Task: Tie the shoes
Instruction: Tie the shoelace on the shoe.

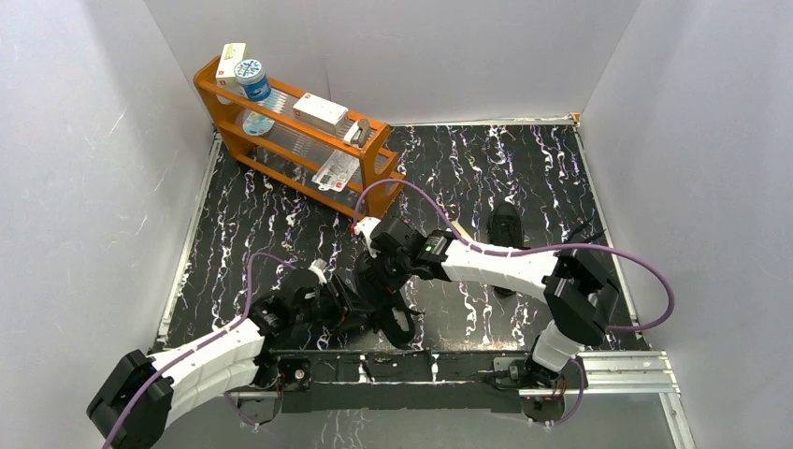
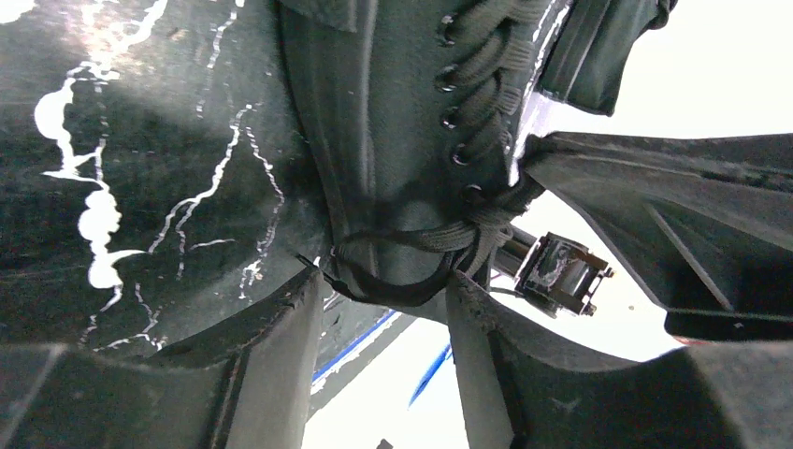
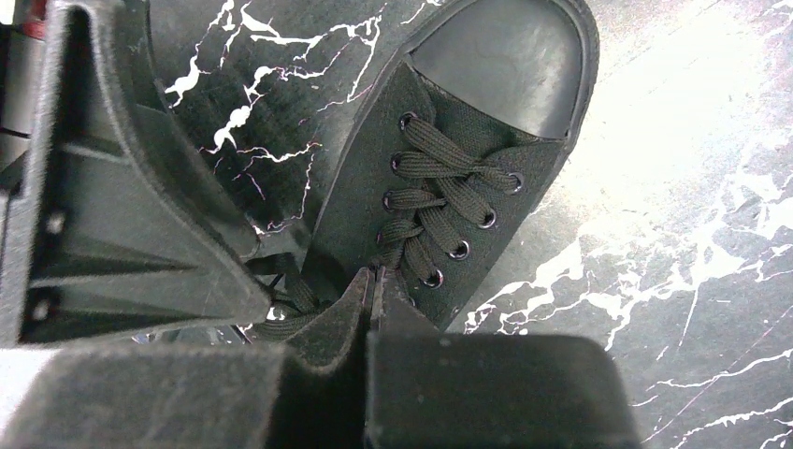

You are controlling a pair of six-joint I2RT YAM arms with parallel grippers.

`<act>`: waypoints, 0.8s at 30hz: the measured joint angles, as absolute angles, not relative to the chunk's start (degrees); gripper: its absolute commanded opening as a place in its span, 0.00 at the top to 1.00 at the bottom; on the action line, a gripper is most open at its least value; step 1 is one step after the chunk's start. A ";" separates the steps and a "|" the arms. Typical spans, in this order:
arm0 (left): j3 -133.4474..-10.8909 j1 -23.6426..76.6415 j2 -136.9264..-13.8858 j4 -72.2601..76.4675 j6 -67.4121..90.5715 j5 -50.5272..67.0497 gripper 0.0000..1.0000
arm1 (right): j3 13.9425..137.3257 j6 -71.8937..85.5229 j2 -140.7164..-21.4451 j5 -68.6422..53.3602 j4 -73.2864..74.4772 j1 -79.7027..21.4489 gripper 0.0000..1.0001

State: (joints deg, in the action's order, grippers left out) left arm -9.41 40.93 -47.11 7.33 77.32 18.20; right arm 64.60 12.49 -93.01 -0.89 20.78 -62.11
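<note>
The shoe (image 3: 468, 168) I'm working on lies on the black marbled table (image 1: 281, 215) just in front of the arm bases, toe pointing away from both wrists. The second shoe (image 1: 506, 227) sits well apart, further back on the right.

My right end effector (image 3: 374, 285) is closed tight at the top eyelets. It looks pinched on the lace (image 2: 402, 245) there, which I judge is meant to anchor the crossing while the other arm works.

My left end effector (image 2: 385, 285) stands roughly half open. A slack loop of lace hangs between its fingers and nothing is clamped, so I read it as lined up to take that loop, not holding it.

I can't make out any brand on the shoe's canvas or toe cap. The boxes on the orange rack (image 1: 382, 168) at the back left carry printing, but it's too small for me to read.
</note>
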 measured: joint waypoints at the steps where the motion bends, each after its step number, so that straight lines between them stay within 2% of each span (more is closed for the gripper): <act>1: -8.95 40.93 -47.40 8.01 77.82 18.06 0.56 | 64.58 12.49 -92.99 -1.02 20.78 -62.06 0.98; 10: -8.03 40.66 -48.56 11.68 79.50 17.98 0.82 | 63.88 12.71 -92.38 -1.72 20.62 -61.78 1.00; 13: -8.03 40.66 -49.50 12.75 79.33 18.06 0.97 | 63.86 13.02 -92.07 -1.83 20.51 -61.49 1.00; 15: -8.10 40.66 -50.15 12.91 79.07 18.17 1.00 | 63.86 13.26 -91.96 -1.93 20.45 -61.34 1.00; 24: -16.60 40.66 -56.64 4.08 70.78 19.33 1.00 | 62.54 14.72 -90.04 -2.20 20.27 -59.13 1.00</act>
